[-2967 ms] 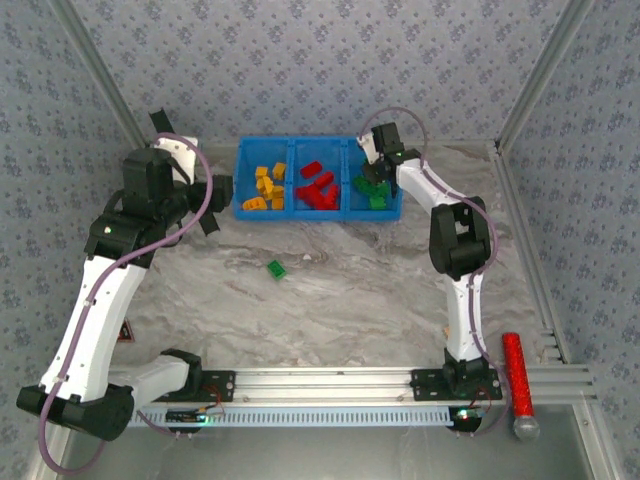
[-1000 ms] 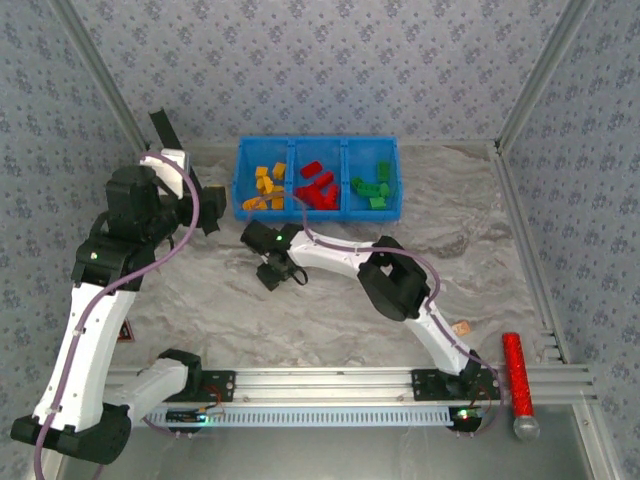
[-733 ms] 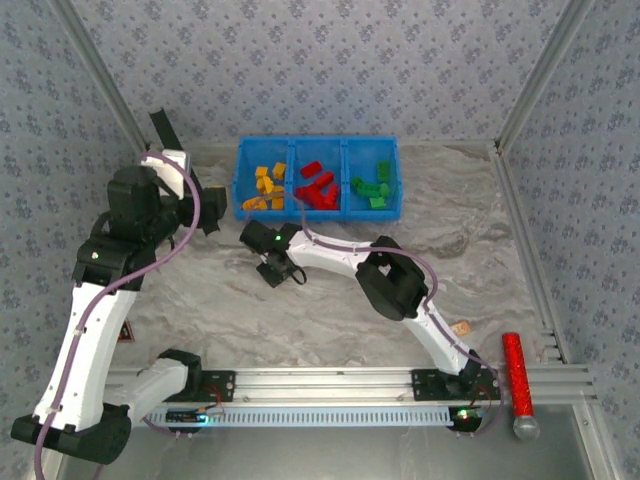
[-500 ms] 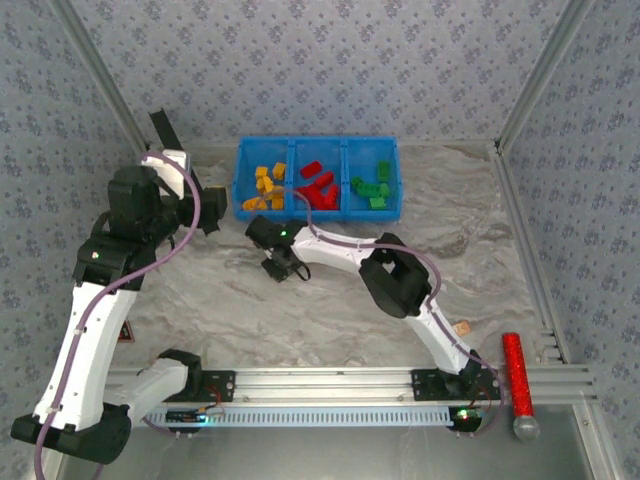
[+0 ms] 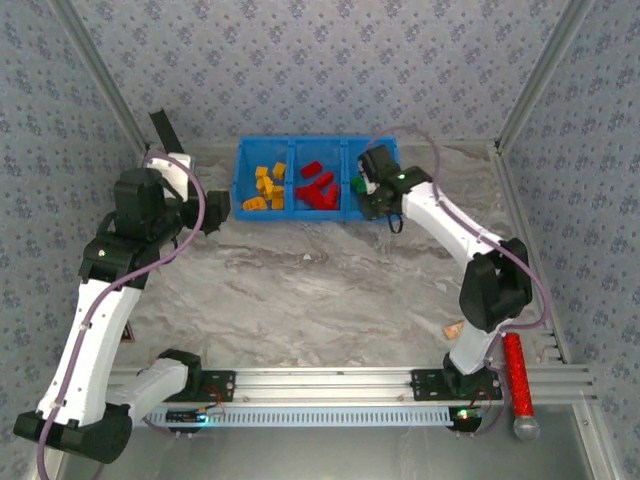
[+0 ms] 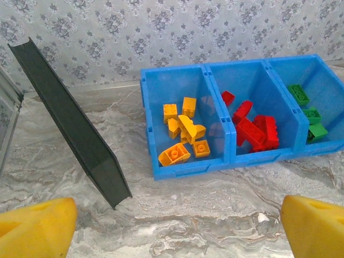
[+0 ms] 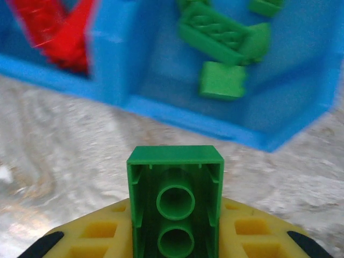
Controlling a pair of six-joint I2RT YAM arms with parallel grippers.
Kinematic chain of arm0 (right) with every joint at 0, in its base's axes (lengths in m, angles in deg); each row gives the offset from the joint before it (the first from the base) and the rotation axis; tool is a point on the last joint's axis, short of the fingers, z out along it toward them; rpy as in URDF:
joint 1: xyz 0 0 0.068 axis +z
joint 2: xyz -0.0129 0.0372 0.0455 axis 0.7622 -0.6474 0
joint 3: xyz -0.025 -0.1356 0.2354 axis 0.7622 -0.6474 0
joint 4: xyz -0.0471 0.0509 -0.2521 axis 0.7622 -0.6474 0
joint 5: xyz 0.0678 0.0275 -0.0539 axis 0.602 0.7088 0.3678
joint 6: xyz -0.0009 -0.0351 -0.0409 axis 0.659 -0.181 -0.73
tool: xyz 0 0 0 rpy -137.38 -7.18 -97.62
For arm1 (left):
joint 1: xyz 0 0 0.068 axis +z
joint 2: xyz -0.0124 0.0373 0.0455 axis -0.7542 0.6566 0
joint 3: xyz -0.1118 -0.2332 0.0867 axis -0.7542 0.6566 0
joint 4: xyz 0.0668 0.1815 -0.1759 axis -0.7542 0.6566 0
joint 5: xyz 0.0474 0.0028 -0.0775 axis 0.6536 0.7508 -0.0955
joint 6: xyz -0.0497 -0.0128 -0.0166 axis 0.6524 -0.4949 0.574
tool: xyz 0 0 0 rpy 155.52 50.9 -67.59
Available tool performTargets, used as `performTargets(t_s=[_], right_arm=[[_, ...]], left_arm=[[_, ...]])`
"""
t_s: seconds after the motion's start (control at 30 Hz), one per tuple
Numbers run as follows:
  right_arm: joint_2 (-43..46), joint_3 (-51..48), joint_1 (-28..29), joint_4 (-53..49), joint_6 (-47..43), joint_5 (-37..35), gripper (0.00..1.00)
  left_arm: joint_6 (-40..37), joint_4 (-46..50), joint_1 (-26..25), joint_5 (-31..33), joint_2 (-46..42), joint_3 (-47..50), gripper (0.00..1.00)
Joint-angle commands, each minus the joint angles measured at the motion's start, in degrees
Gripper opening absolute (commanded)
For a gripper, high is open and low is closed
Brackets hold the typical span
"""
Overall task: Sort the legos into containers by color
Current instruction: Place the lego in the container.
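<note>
One green brick (image 7: 175, 207) is left to drop. Your right gripper (image 7: 175, 242) pinches it just in front of the bin (image 5: 241, 178), by its green end. All the other bricks (image 6: 183, 126) look sorted: yellow, red, green. Your left gripper (image 6: 177, 226) hangs wide open. The table (image 5: 300, 290) is grey marble, with flowery walls (image 5: 320, 60) around it.

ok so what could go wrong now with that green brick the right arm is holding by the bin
1. In the right wrist view the green brick in the right pincer looks short of the front wall of the blue bin; letting go here would probably drop it on the table.
2. From above the pincer sits close to the divider beside the red bricks, so a small drift toward them could land it in the wrong compartment.
</note>
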Motion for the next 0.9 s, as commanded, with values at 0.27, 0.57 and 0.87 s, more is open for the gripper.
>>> performTargets(t_s=[0.27,0.57,0.87], right_arm=[[-16.9,16.0,-7.6,0.1,-4.6,3.9,0.27],[-33.7,34.7,-8.1,-2.2,-6.0,4.4,0.27],[-41.0,45.4,-8.5,-5.0,-6.2,5.2,0.40]], left_arm=[[0.6,-1.5,1.8,-2.0,1.2,1.0,0.97],[0.1,-1.0,1.8,-2.2,1.8,0.5,0.98],[-0.1,-1.4,1.9,-3.2,3.3,1.1,0.98]])
